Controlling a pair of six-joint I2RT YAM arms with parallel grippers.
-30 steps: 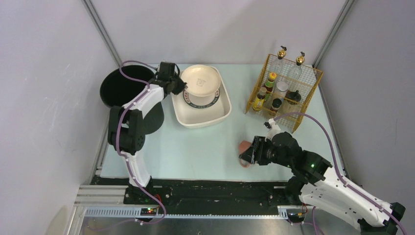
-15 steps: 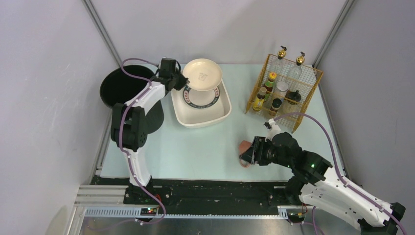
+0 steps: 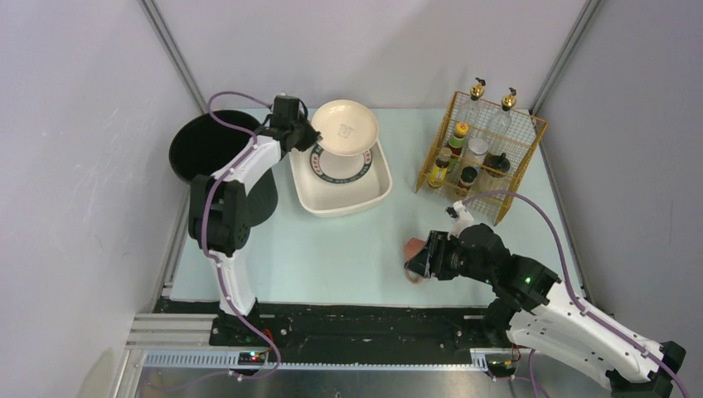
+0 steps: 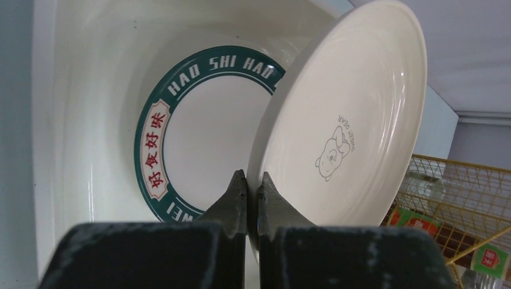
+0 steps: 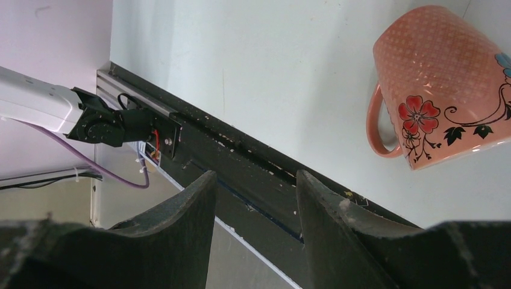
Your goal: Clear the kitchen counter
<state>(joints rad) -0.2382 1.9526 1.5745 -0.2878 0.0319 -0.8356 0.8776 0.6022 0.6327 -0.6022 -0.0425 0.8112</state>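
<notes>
Kitchen counter (image 3: 332,249) has pink mug (image 5: 446,78) on it, just beside right gripper (image 5: 256,177). Mug sits off to one side of spread fingers, not between them, handle on side nearer fingers. Right arm far nearer mug. Left gripper (image 4: 252,183) pinches rim of cream plate (image 4: 355,120). Plate tilted, sticks out ahead of gripper, over white tub (image 4: 78,150). Green-rimmed plate (image 4: 205,132) lies in tub beyond it.

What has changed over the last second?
The left gripper, shut on the cream plate, carried it slightly toward the far side over the white tub. The open right gripper, the pink mug and the green-rimmed plate in the tub stayed put.
</notes>
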